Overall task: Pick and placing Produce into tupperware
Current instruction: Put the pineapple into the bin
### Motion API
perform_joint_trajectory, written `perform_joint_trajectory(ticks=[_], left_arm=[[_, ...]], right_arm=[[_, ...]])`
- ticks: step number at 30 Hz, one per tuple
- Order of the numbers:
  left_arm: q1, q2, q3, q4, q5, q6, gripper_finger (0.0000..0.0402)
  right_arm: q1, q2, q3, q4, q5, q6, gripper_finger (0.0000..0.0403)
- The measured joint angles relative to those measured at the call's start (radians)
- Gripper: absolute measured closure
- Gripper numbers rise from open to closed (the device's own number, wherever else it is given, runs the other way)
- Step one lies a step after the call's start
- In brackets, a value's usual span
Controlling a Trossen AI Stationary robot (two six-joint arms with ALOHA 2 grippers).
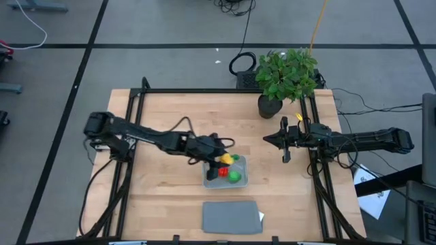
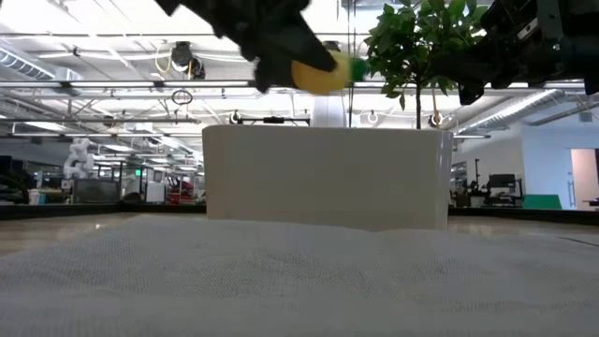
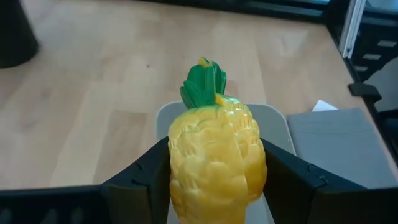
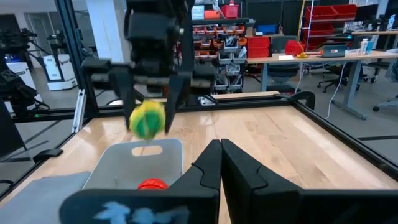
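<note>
The left gripper (image 1: 216,158) grasps the yellow produce piece (image 3: 216,155), holding it in the air directly above the tupperware (image 1: 212,178), where the red piece (image 1: 223,172) and green piece (image 1: 235,176) already lie. Its green tip points forward, away from the wrist. The right gripper (image 1: 285,141), fingers closed and empty, waits well apart near the tabletop (image 1: 170,122) edge.

Light wooden table (image 1: 163,116), blue-grey tupperware (image 1: 242,178) near centre, flat grey cloth (image 1: 231,217) near it, potted plant (image 1: 286,78) at corner

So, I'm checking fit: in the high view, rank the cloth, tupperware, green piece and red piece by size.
1. Cloth
2. Tupperware
3. Green piece
4. Red piece
</note>
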Motion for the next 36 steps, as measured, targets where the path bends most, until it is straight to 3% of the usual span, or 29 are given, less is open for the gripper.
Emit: perform_joint_trajectory(ticks=[4,10,24,36], left_arm=[[0.007,0.114,0.088,-0.023,0.073,0.024,0.0206],[0.011,0.211,0.176,-0.122,0.097,0.019,0.0206],[0.022,0.255,0.319,-0.399,0.180,0.077,0.0206],[0.021,0.296,0.325,-0.326,0.204,0.156,0.0206]], right_arm=[[0.000,0.000,0.000,0.000,0.000,0.000,0.0403],[0.000,0.000,0.000,-0.006,0.000,0.002,0.0403],[0.000,0.001,0.000,-0.014,0.000,-0.001,0.0403],[0.000,0.001,0.000,-0.017,0.000,-0.007,0.0403]])
